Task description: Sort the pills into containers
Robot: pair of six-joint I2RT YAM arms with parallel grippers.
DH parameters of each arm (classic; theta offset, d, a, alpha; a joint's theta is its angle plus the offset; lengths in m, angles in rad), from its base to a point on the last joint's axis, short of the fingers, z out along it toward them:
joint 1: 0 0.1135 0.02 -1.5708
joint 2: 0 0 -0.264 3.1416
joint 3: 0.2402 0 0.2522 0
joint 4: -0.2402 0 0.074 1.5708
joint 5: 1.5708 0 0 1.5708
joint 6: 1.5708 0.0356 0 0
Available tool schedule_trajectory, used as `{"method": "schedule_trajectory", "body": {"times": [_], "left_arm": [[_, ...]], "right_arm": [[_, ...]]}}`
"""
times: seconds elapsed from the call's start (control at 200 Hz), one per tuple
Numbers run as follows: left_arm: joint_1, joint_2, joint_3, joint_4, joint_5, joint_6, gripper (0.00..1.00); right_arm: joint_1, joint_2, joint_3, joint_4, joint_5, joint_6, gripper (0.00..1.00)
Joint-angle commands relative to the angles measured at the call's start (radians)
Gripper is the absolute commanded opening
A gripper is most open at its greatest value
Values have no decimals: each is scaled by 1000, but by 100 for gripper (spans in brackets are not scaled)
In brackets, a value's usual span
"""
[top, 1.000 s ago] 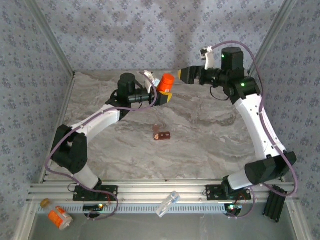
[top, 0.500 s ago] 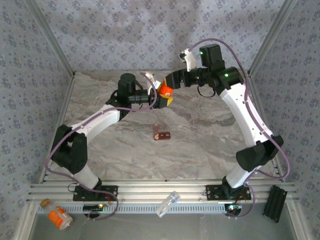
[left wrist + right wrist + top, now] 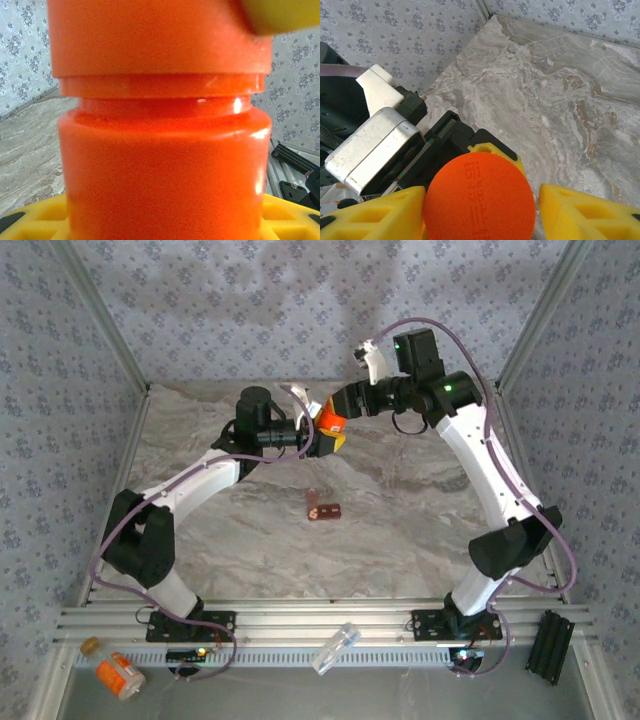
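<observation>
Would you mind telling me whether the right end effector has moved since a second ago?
Yes. The right end effector moved left, away from the right corner post, to the orange bottle.

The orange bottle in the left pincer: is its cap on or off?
On. In the left wrist view the orange cap sits on the neck of the orange bottle; the right pincer straddles the cap's top.

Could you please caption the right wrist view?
Right end effector: yellow fingers flank the round orange cap of an orange plastic bottle above marbled table.
</observation>
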Motion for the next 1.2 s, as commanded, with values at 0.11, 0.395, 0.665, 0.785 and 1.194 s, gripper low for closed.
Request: {"method": "schedule_trajectory", "body": {"times": [0.11,0.395,0.665,0.785,1.194], "left_arm": [[2,-14,30,14,24,-1,0],[-21,-41,12,10,-120,59,0],[-96,-68,-22,-19,-340,196,0],[-113,-72,-40,3,-397,210,0],[-93,-52,-54,64,-388,128,0]], "right_arm": [[6,-10,-55,54,17,65,52],[60,-34,-178,167,163,274,42],[154,1,-199,184,374,477,42],[173,9,-204,208,390,507,42],[74,-68,-233,291,241,519,57]]}}
